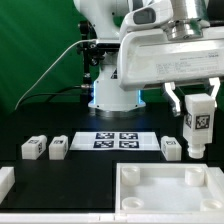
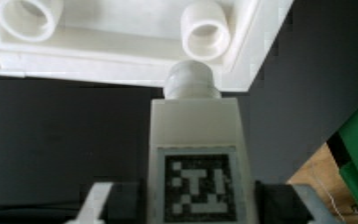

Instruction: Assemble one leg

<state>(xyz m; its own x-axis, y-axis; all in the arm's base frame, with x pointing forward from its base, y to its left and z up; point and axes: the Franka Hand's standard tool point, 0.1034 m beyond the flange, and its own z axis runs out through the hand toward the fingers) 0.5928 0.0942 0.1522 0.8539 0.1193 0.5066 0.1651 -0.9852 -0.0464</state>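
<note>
Single-arm assembly, one moment. In the upper right of the exterior view, the two-finger end effector point(image 1: 197, 108) is clamped on a small white plastic block-like leg point(image 1: 197, 130) that bears a black-and-white square tag. The wrist view shows one finger point(image 2: 101, 202) pressed against each side of the leg. The leg hangs upright and clear of the black table point(image 1: 90, 185), over the far rim of the large white square tray-like piece point(image 1: 165, 190) at the lower right.

In the wrist view, the leg's rounded tip point(image 2: 190, 75) points toward a round corner hole point(image 2: 208, 35) of the tray-like piece. It appears to sit over the rim, short of the hole and not yet centred on it.

Three more loose legs lie on the table: two point(image 1: 33, 148) toward the exterior view's left, and one point(image 1: 171, 149) just beside the held leg. The flat white marker board point(image 1: 115, 140) lies between them.

Risks, as judged:
- **Missed hole:** a descent from this offset would land the tip on the rim — the tray-like piece sits against white rails, but it could still slide or tip.
- **Tilted leg:** a side load at the tip could swivel the leg between the fingers, so that it enters the hole tilted and jams.
- **Neighbouring leg:** the loose leg beside the held one could be nudged by a finger during any sideways correction.
- **Depth:** how far the tip stands above the rim cannot be told — an early release would drop the leg outside the hole.
</note>
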